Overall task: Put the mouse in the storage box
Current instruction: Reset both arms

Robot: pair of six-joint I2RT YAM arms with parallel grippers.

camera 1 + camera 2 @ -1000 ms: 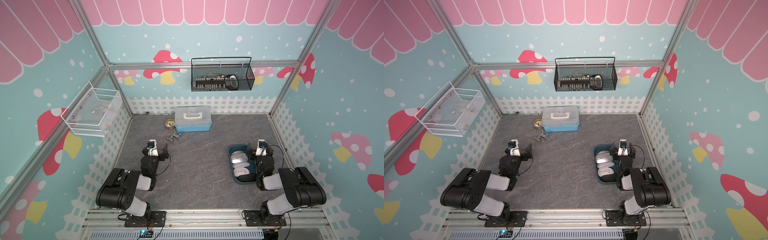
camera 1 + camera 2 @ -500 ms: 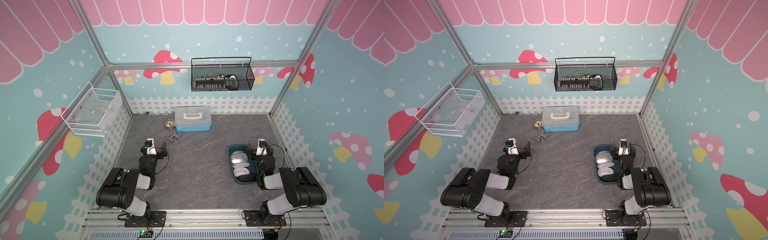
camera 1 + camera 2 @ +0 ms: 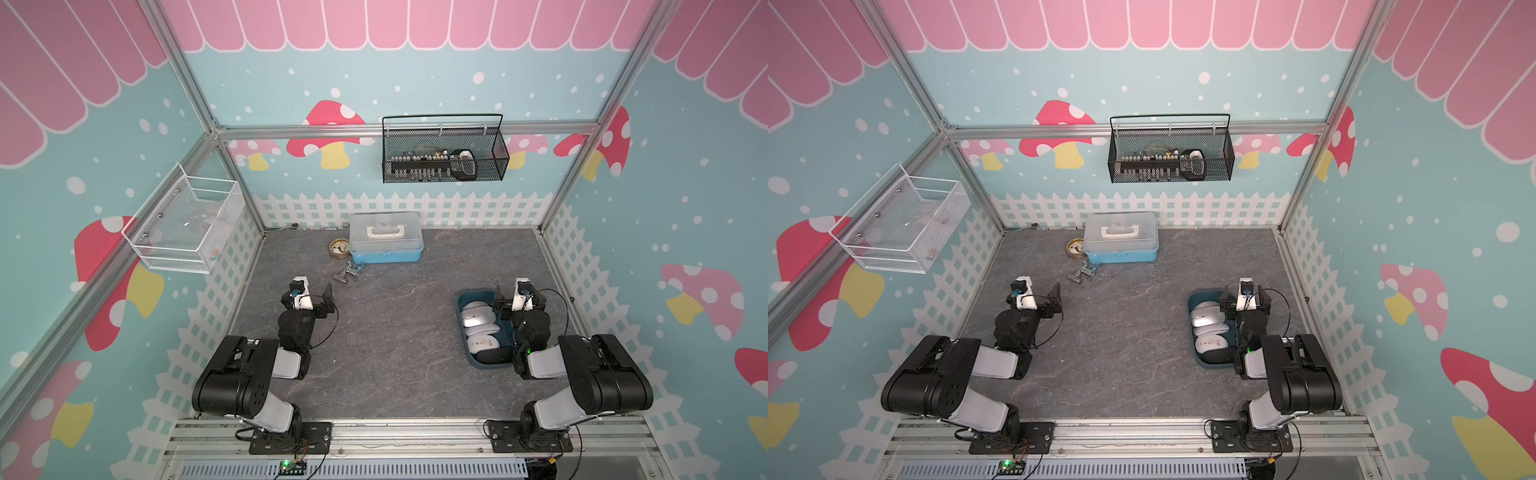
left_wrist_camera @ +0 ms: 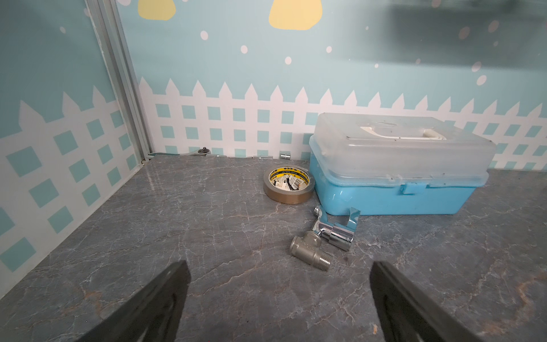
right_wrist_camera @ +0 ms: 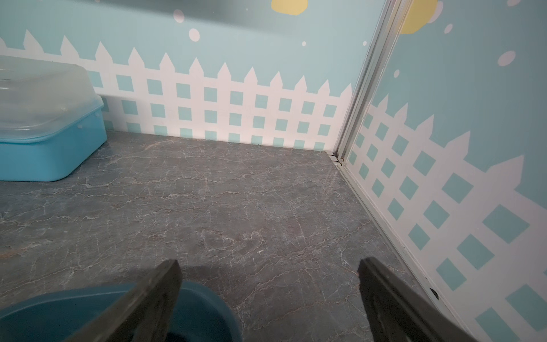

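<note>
Toward the lower right of both top views, the box [image 3: 462, 300] is sitting on the table [image 3: 395, 353]. The mice [image 3: 473, 322] are lying inside it in a close row, several pale ones and a dark mouse [image 3: 494, 356] at the lower end. The right claw [image 3: 518, 296] is hovering at the box's upper right corner, just beside the uppermost mouse. Its jaws are standing spread wide with nothing between them. In the right wrist view one finger [image 5: 148, 302] is crossing the box's rounded rim at the lower left of the frame, and the other is hanging over bare table. Only that corner of the box is showing there.

Left of centre, the left claw [image 3: 314, 293] is standing well apart from the box, also spread wide and holding nothing.

At the upper middle of the table the case [image 3: 386, 245] is lying shut. Its cloudy lid is hiding whatever is inside. A tape roll [image 4: 287, 185] and a metal valve [image 4: 319, 242] are lying just beside it.

On the back wall the black basket [image 3: 496, 164] is holding a row of small dark and silver pieces plus a black-and-white object, all too small to name. The white basket [image 3: 166, 249] is hanging at the left, its contents blurred behind the mesh.

The right arm is covering the box's right side, so the exact count of mice is hard to tell.
</note>
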